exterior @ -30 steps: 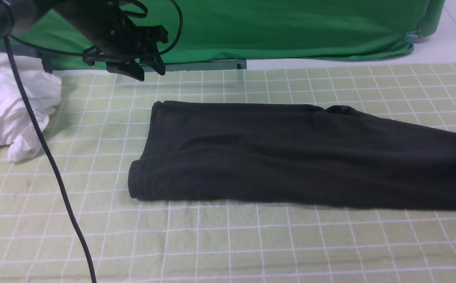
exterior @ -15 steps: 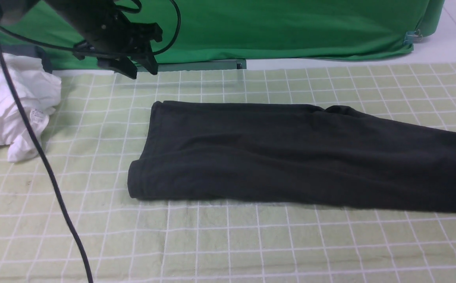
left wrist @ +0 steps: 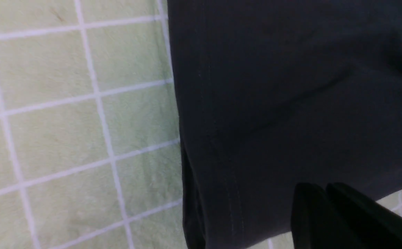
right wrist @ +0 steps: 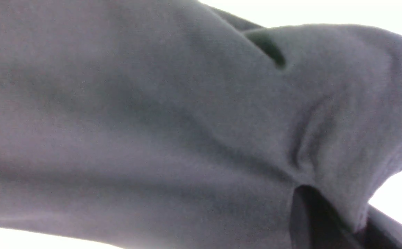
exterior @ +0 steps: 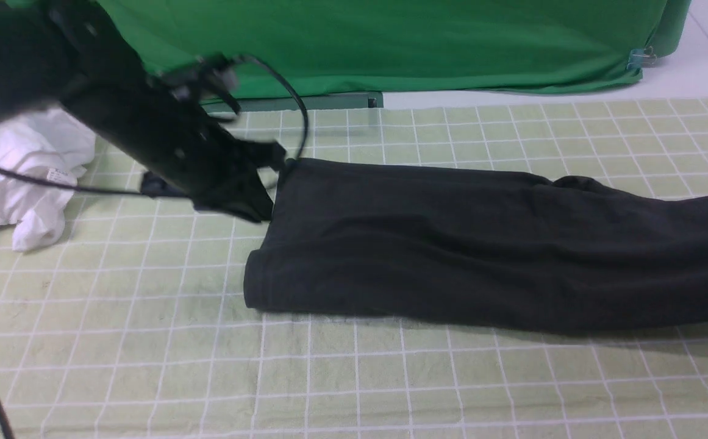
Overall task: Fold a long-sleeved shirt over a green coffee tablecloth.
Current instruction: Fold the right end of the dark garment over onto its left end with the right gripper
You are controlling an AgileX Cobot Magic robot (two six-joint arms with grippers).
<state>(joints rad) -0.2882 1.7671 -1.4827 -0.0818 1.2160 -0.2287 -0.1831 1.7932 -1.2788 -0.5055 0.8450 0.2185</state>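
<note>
Left pincer (left wrist: 325, 197) just dropped and is shut and empty above the black-charcoal knit long-sleeved shirt (exterior: 482, 244) at its hem corner. Right pincer (right wrist: 332, 224) pinches the other end. Shirt slid rightward on the pale yellow-green grid-lined tablecloth (exterior: 146, 341); fold likely starting.

Lab-type robot test setup. A plain green backdrop (exterior: 451, 42) is hanging at 12 o'clock, a clip (exterior: 636, 59) is pinning its corner at 1 o'clock, a checked tablecloth (exterior: 390, 378) is lying flat from 3 to 9 o'clock, and a cabled robot arm (exterior: 140, 131) is reaching in at 10 o'clock.
</note>
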